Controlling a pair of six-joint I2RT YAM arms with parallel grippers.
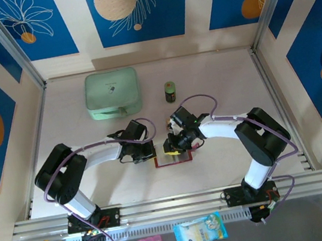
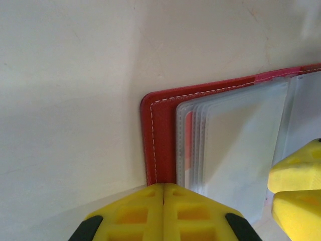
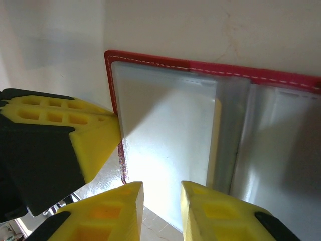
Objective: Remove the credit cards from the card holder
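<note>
1. At the back left of the table (image 1: pixel 228 165) sits a mint-green zip case (image 1: pixel 113 94); its small mark is too tiny to read.
2. The left gripper (image 2: pixel 163 193) has its fingers pressed together, empty, with the tips against the left edge of the card holder (image 2: pixel 159 130).
3. That holder lies open between both grippers, clear sleeves (image 3: pixel 165 130) up.
4. The right gripper (image 3: pixel 161 193) has a narrow gap between its fingers, over the sleeves' near edge; I cannot tell whether they pinch it.
5. The print on the blue packet (image 1: pixel 200 231) is unreadable.

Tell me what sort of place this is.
Probably a robot lab test cell, not a home or shop: a table boxed in by printed blue panels and metal rails, a left arm and right arm bolted at its near edge, and props like a green case and open wallet.
</note>
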